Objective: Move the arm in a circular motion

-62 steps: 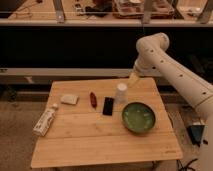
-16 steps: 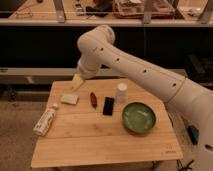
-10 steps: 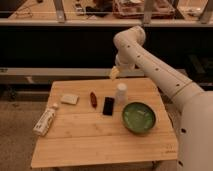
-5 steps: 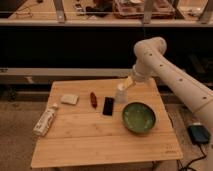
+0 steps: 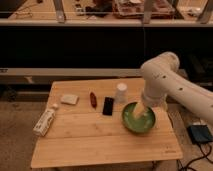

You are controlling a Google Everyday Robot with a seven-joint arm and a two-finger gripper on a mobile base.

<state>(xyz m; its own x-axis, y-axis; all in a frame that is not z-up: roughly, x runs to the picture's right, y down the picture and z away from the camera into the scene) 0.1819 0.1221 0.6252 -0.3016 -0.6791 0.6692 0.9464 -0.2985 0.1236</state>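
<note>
The arm (image 5: 167,82) is a thick white tube with small dark dots, coming in from the right and bending down at a bulbous joint. Its pale yellowish tapered tip, the gripper (image 5: 139,114), hangs over the green bowl (image 5: 137,118) at the right side of the wooden table (image 5: 95,140). The tip covers part of the bowl's inside. Whether it touches the bowl I cannot tell.
On the table stand a small white bottle (image 5: 121,93), a black phone (image 5: 108,105), a red-brown bar (image 5: 93,98), a white sponge (image 5: 69,99) and a lying white bottle (image 5: 44,121). A dark shelf runs behind. A black box (image 5: 201,133) lies on the floor at right.
The arm has swept from the table's back left across to the right, and now its tip has dropped forward over the green bowl.
</note>
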